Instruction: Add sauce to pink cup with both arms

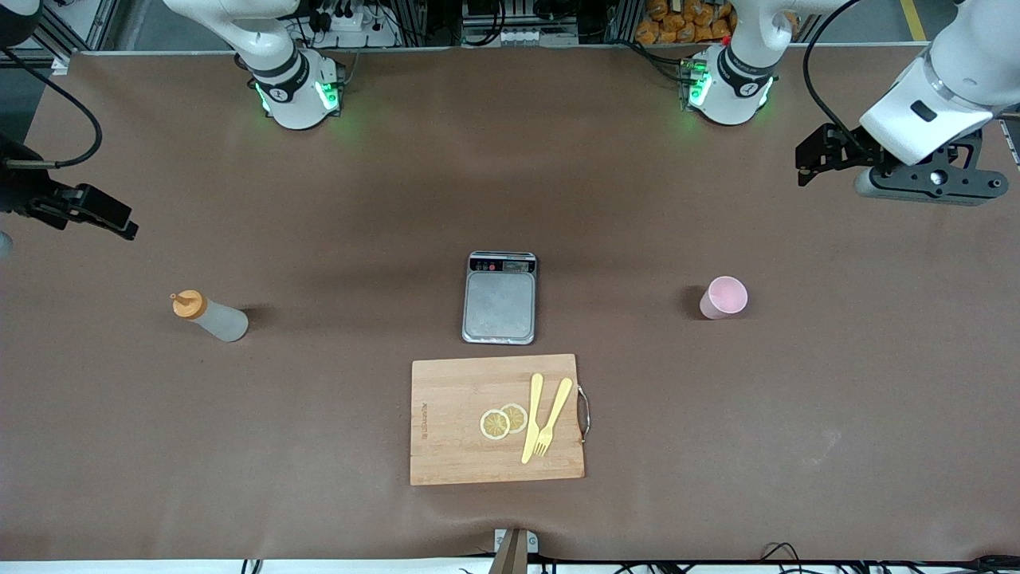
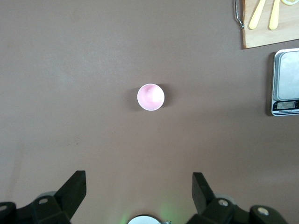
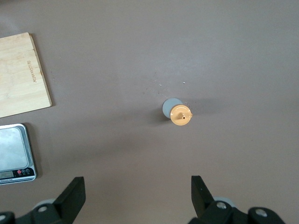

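Cutting board [image 1: 470,430] lowest in the front view; sauce bottle [image 1: 211,316] and pink cup [image 1: 723,297] untouched on the tabletop [image 1: 319,446].

From the kitchen scale [image 1: 500,299], the bottle stands at 9 o'clock and the cup at 3. Both look light; the soft bottle suits a mid-body grip, the stiff, slippery cup a wall grip. Only the wrist views show the cup empty and the left end effector [image 2: 138,189] and right end effector [image 3: 138,191] spread apart above them.

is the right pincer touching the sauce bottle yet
Apart. In the right wrist view the open right pincer hangs with bare table between its fingers and the upright sauce bottle; the front view shows it up at the table's edge.
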Controlling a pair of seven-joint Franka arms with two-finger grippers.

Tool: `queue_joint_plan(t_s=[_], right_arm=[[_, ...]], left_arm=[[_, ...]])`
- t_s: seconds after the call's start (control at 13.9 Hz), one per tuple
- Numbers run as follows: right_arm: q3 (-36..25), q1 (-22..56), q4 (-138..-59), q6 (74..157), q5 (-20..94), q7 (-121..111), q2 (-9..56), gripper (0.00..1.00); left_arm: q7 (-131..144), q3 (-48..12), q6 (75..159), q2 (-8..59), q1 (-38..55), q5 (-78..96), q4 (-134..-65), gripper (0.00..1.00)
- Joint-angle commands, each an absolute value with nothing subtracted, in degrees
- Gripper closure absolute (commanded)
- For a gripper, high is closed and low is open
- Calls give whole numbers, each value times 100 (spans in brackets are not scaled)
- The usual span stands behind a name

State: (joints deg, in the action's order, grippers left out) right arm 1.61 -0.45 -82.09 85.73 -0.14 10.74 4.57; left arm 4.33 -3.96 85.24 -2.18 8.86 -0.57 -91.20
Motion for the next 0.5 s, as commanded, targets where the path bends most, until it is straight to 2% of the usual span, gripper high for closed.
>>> queue_joint_plan(t_s=[0.0,0.29,0.43], right_arm=[[176,-105,-8209,8569,62,1090,448,0],[167,-184,-8305,8525,-298,1055,571,0],[176,-525,-8428,8517,-238,1064,580,0]], left_arm=[[475,-396,8315,-114,879,9,-8921,0],[518,-387,8069,-114,853,9,-9026,0],[501,-387,8094,-132,713,26,-9201,0]])
